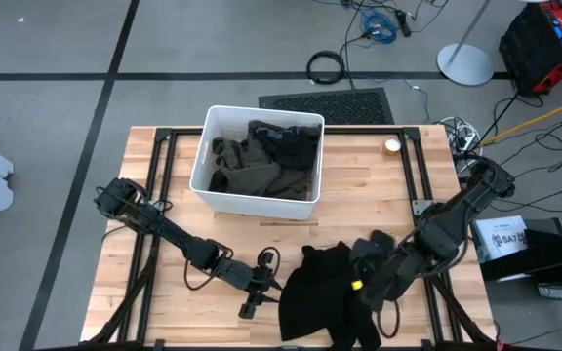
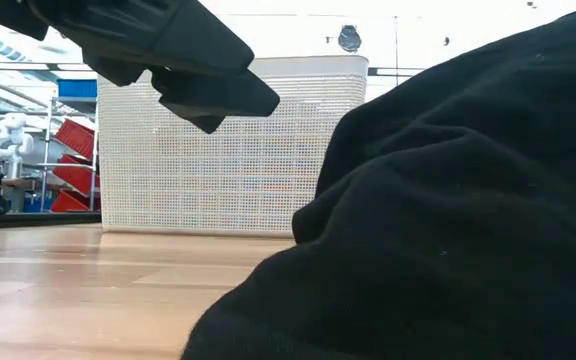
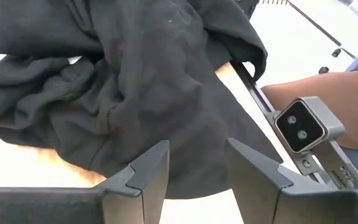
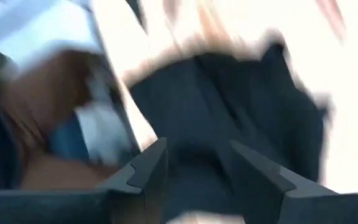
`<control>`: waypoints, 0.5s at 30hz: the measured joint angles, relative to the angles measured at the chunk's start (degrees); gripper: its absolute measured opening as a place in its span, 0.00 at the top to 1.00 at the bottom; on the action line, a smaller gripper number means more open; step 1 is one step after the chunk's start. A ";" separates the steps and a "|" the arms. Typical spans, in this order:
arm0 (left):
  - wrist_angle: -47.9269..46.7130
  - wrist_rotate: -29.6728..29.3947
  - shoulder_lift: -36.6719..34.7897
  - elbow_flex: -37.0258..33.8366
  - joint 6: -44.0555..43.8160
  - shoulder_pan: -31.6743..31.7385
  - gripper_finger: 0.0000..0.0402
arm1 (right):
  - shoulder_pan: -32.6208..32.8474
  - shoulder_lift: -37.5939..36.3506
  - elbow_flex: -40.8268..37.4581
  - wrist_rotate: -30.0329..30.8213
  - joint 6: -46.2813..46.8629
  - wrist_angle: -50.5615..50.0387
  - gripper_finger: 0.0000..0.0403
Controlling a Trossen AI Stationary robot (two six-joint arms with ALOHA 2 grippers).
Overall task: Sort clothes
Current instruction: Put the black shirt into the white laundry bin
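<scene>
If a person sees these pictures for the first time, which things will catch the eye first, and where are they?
First, the black garment lying in a heap on the near edge of the wooden table, between the two arms. The left gripper is just beside it with fingers apart, and the right gripper is over its other side, also parted. Behind them, the white bin holds dark olive and black clothes.

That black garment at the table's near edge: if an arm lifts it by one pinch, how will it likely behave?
The black garment lies crumpled in soft folds, so it would probably sag and trail rather than hold shape. It looks bulky, so one pinch may lift only a single layer. Pushed across the wooden table, it would likely bunch up rather than slide whole.
</scene>
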 joint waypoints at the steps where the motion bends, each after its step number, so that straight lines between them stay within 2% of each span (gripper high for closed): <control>1: -0.02 0.18 0.00 0.00 0.18 0.00 0.59 | -0.02 0.00 0.11 2.93 -3.28 3.94 0.62; 3: 0.00 0.28 0.00 0.00 0.41 0.00 0.59 | -0.20 0.74 0.14 7.47 -11.84 12.06 0.61; 8: -1.14 0.28 -2.61 0.00 4.05 0.06 0.59 | -2.56 7.55 0.15 7.71 -29.11 26.47 0.61; 11: -6.37 -0.20 -7.14 0.00 5.56 0.69 0.59 | -4.88 12.76 0.15 7.71 -31.59 28.13 0.62; 15: -13.74 -4.77 -12.61 0.00 5.82 1.18 0.59 | -7.95 19.79 -0.05 4.87 -31.06 27.23 0.62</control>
